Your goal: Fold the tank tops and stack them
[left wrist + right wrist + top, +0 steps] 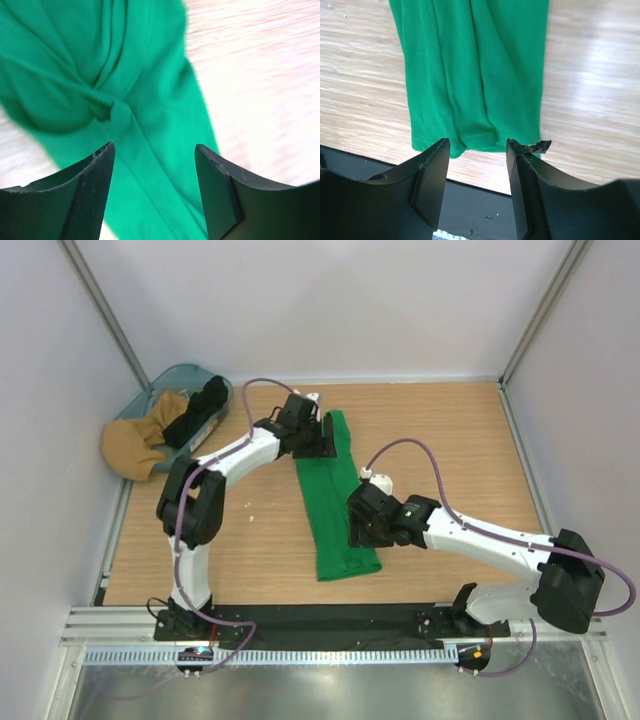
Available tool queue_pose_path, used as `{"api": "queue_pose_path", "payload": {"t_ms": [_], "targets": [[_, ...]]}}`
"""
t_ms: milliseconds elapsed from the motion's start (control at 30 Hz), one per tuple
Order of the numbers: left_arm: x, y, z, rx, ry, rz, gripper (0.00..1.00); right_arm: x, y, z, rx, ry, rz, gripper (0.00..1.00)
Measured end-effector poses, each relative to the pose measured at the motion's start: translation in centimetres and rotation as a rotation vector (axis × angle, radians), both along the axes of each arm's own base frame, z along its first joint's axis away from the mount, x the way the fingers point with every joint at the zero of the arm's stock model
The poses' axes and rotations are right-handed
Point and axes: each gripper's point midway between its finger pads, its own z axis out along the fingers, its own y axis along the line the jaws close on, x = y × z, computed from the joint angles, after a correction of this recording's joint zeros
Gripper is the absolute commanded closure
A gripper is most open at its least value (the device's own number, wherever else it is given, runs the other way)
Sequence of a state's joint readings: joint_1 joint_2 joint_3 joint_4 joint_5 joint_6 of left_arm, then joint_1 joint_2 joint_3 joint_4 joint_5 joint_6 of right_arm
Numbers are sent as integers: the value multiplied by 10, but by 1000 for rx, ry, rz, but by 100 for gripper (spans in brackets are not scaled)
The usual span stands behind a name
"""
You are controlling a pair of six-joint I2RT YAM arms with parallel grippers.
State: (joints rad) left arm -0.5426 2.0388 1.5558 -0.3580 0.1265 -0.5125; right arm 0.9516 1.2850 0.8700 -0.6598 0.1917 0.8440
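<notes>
The green tank top [325, 502] lies on the wooden table as a long narrow folded strip running from far to near. Its strap end is bunched and twisted [107, 102], and its hem end [470, 65] lies flat by the table's front edge. My left gripper [325, 436] [155, 150] hovers open over the strap end, nothing pinched between its fingers. Over the hem end my right gripper [358, 527] [477, 142] is also open and holds nothing. The black tank top [201, 408] lies crumpled in the bin at the far left.
A blue-grey bin [176, 377] sits in the far left corner, with a tan garment [133, 450] spilling over its near side. A black rail [330, 619] runs along the table's near edge. White walls enclose the table on three sides.
</notes>
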Motion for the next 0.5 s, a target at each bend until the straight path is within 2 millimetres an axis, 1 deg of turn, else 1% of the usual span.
{"api": "queue_pose_path", "payload": {"t_ms": [100, 167, 200, 267, 300, 333, 367, 400, 467, 500], "targets": [[-10, 7, 36, -30, -51, 0, 33, 11, -4, 8, -22, -28, 1, 48], [-19, 13, 57, -47, -81, 5, 33, 20, -9, 8, -36, -37, -9, 50], [-26, 17, 66, -53, -92, 9, 33, 24, -13, 5, -49, -33, -15, 51], [-44, 26, 79, -65, -105, 17, 34, 30, -20, 0, -68, -27, -28, 53], [-53, 30, 80, -67, -100, 26, 35, 33, -23, -4, -77, -23, -33, 54], [-66, 35, 79, -68, -95, 31, 35, 34, -25, -9, -84, -16, -39, 55], [-77, 38, 75, -65, -81, 35, 35, 34, -28, -13, -90, -9, -40, 54], [-91, 40, 70, -61, -64, 35, 35, 33, -30, -19, -97, 0, -40, 55], [-123, 41, 52, -49, -17, 26, 35, 26, -32, -31, -101, 24, -29, 60], [-141, 41, 42, -42, 11, 17, 36, 22, -34, -38, -101, 39, -24, 66]]}}
